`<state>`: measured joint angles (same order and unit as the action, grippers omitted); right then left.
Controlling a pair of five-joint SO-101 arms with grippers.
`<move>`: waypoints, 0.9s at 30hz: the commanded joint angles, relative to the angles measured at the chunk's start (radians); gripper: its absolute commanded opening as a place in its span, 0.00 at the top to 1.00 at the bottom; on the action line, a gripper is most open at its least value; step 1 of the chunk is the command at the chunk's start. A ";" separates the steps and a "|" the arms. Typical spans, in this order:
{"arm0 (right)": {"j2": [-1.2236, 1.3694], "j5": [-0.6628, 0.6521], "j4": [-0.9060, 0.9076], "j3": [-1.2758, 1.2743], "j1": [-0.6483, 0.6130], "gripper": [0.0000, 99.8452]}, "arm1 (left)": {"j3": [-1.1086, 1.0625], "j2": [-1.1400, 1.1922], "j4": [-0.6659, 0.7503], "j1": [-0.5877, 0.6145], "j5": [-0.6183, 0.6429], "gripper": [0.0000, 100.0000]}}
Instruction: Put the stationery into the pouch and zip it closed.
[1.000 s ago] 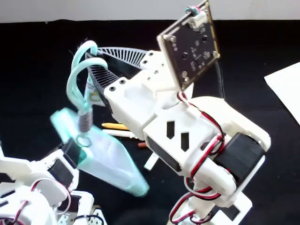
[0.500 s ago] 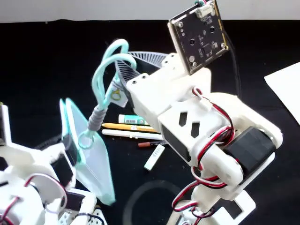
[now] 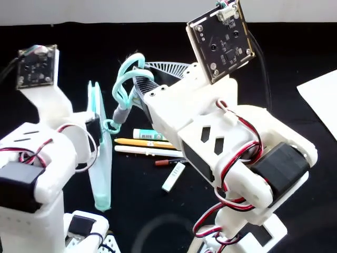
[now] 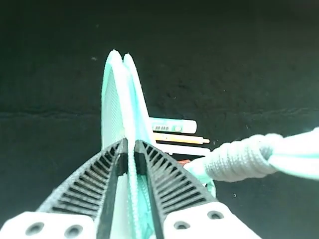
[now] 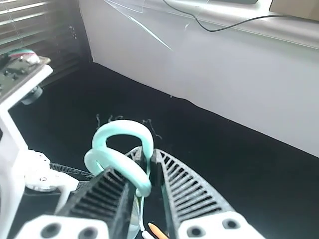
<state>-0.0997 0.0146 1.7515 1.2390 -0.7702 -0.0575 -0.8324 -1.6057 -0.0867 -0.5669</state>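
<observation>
Mint-green and see-through, the pouch [image 4: 115,89] sits edge-on in my left wrist feed. It is pinched partway along its length by the left gripper [image 4: 128,149], whose ribbed fingers are closed flat against both of its sides. Just beside them, that feed gives me the wound end of the cord [image 4: 239,159] running off to one side.

My right wrist feed picks up the cord's other end. It loops over one finger of the right gripper [image 5: 149,159] and drops into the narrow gap, where the fingers are pressed together on it.

From overhead I get the whole layout. The left arm is raised, holding the pouch upright on its edge. The right arm leans in across the middle, with its gripper up beside the pouch's top.

Between the arms, outside the pouch, the loose pieces lie on the black table [image 3: 295,52]. A white tube [image 3: 149,135], a yellow pencil [image 3: 142,142] and a white pen [image 3: 145,151] lie side by side. A small red piece [image 3: 166,162] and a short white stick [image 3: 174,176] are close by.

A paper sheet [image 3: 321,100] lies at the overhead view's right edge. Behind the table runs a white wall [image 5: 224,74].
</observation>
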 commanded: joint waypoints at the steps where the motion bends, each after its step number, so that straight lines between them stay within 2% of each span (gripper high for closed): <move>1: -0.007 -0.002 0.008 0.031 0.016 0.99 | -0.084 0.010 0.021 0.001 -0.035 0.99; 6: -0.007 -0.002 0.008 0.031 0.016 0.99 | -0.168 0.008 0.017 0.065 -0.072 0.99; 13: -0.001 -0.008 -0.027 0.031 0.030 0.99 | -0.162 0.010 0.028 0.147 -0.072 0.99; 18: -0.007 -0.038 -0.166 0.033 0.229 0.99 | -0.160 0.010 0.193 0.145 -0.064 0.99; 22: -0.010 -0.071 -0.282 0.036 0.387 0.99 | -0.160 0.010 0.261 0.133 -0.064 0.99; 27: -0.013 -0.071 -0.311 0.160 0.450 0.99 | -0.160 0.018 0.348 0.088 -0.064 0.99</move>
<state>-0.0967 -0.0483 1.4845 1.3050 -0.3775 -0.2171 -0.8216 -1.3019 0.0207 -0.6268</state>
